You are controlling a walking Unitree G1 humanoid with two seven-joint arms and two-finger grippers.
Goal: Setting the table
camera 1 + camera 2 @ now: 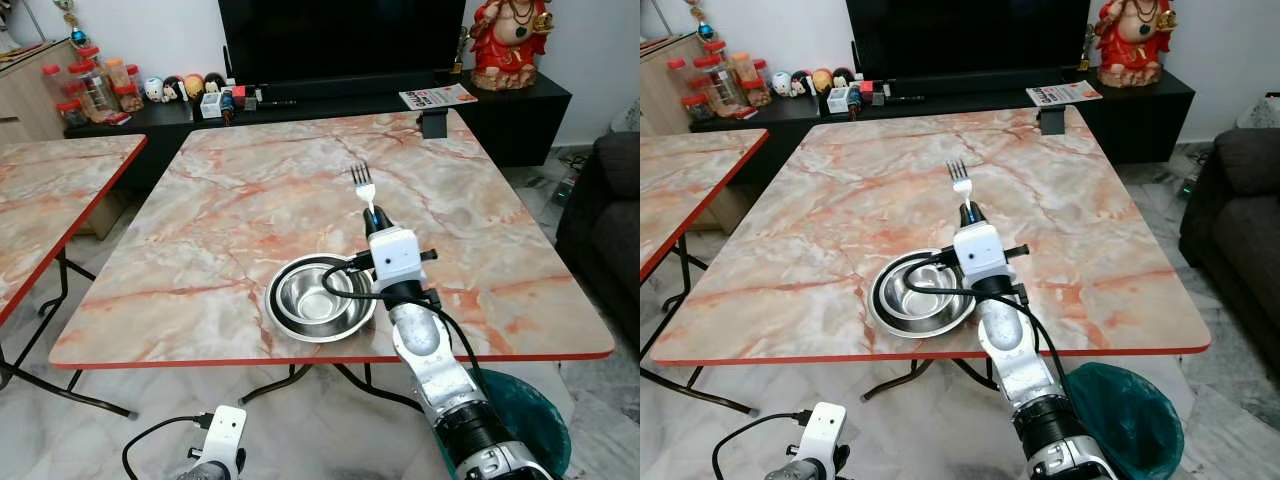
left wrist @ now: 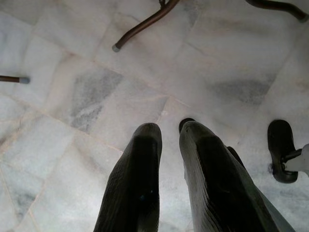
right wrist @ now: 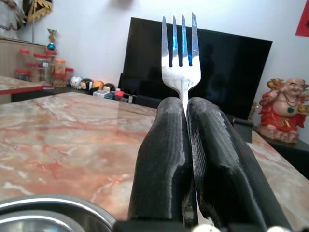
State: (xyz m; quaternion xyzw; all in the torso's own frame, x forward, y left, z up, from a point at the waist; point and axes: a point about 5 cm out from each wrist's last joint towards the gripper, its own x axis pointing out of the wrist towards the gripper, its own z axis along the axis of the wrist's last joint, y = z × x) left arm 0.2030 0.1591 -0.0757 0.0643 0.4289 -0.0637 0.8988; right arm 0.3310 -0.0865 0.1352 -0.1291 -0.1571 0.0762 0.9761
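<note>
A steel fork (image 1: 362, 182) points away from me, tines forward, held over the marble table (image 1: 250, 190). My right gripper (image 1: 373, 216) is shut on the fork's handle; in the right wrist view the fork (image 3: 180, 53) rises from between the black fingers (image 3: 164, 159). Just left of and below that gripper sits a steel bowl (image 1: 318, 296) near the table's front edge. My left gripper (image 2: 169, 133) hangs low over the floor, its two fingers close together with a narrow gap and nothing between them.
A second marble table (image 1: 50, 190) stands to the left. A black TV cabinet (image 1: 330, 100) with jars and figurines runs along the back wall. A dark sofa (image 1: 610, 230) is at right, and a green bin (image 1: 530, 420) stands below the table's front right.
</note>
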